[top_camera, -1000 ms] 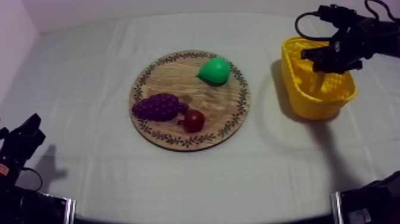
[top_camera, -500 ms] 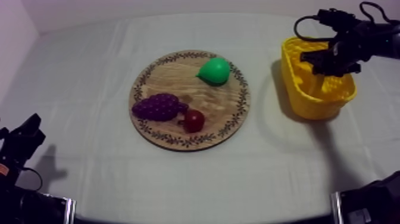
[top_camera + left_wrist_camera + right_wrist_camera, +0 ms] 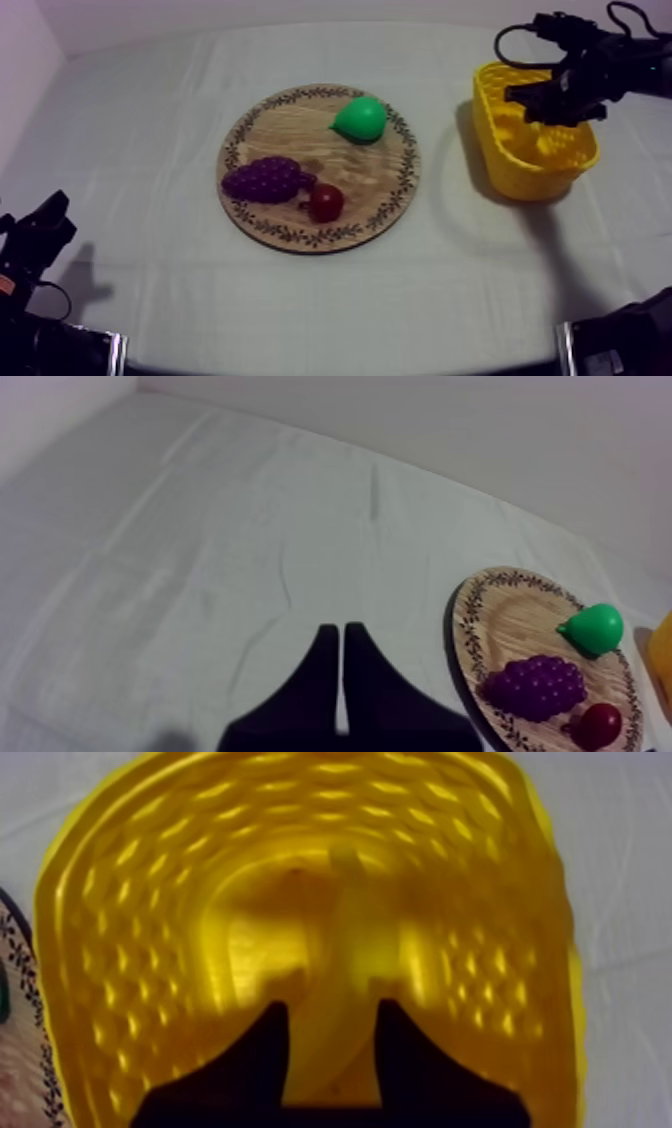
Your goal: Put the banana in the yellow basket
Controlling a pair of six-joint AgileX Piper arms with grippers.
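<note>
Your right tool (image 3: 331, 1010) hung over the yellow basket (image 3: 130, 902) at the far right of the tabletop (image 3: 150, 100). Its fingers were spread, and the banana (image 3: 340, 922) lay lengthwise on the basket floor beneath them, apparently let go. To finish well, you needed to lift straight up without catching the rim. The wooden board (image 3: 300, 120) carried a pear (image 3: 361, 118), grapes (image 3: 264, 180) and a small red fruit (image 3: 325, 202). Your left tool (image 3: 342, 676) rested clenched, near left.
</note>
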